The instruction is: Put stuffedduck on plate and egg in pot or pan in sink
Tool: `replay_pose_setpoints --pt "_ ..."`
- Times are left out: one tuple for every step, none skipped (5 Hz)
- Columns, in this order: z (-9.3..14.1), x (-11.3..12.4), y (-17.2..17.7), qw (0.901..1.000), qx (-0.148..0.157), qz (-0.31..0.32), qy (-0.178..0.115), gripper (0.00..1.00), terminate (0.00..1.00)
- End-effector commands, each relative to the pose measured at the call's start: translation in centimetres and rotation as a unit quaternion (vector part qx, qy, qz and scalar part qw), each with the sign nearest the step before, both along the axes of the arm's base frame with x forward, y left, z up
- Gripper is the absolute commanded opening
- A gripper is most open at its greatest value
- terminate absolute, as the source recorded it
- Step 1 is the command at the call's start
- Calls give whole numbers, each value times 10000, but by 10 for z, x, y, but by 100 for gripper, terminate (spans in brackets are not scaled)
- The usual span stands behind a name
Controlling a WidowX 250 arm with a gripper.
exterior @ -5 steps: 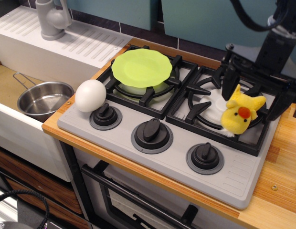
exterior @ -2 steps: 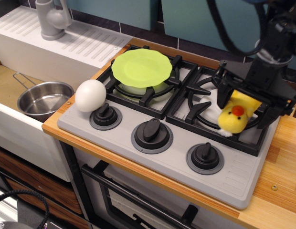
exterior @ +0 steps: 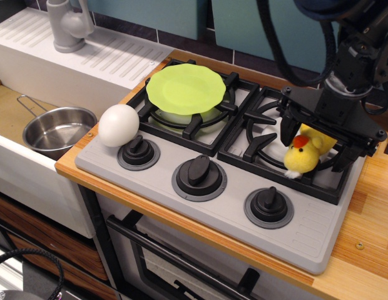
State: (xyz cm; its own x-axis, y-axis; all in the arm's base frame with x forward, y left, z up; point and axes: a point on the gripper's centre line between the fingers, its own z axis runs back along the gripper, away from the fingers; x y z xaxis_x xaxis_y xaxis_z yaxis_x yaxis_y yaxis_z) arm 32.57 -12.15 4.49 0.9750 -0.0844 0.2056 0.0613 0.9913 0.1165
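Note:
The yellow stuffedduck point(exterior: 303, 155) lies tilted on the right burner grate of the stove, its orange-red beak turned up. My gripper point(exterior: 320, 142) has come down over it, with the jaws apart on either side of the duck; the left finger point(exterior: 288, 128) is at the duck's side. The lime-green plate point(exterior: 184, 87) sits on the left burner, with nothing on it. The white egg point(exterior: 118, 125) rests on the stove's front left corner. The steel pot point(exterior: 56, 130) stands in the sink point(exterior: 9, 103) with nothing in it.
Three black knobs point(exterior: 199, 170) line the stove front. A grey tap point(exterior: 67, 25) and a ribbed drainboard point(exterior: 119, 59) are behind the sink. A wooden counter point(exterior: 369, 219) runs to the right of the stove. Black cables hang above the gripper.
The gripper has come down from the right and now straddles the duck. The duck has tipped and shifted slightly left. The egg, plate and pot have not moved.

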Motion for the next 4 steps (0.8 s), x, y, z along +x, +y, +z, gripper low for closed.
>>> replay_pose_setpoints --pt "24 3 -2 9999 -127 32 63 0 0" --pt "43 -5 -2 9994 -46 93 342 0 0" --pt "68 -14 3 9979 125 148 616 0 0" --pt "79 -12 21 9976 263 -29 643 0 0"
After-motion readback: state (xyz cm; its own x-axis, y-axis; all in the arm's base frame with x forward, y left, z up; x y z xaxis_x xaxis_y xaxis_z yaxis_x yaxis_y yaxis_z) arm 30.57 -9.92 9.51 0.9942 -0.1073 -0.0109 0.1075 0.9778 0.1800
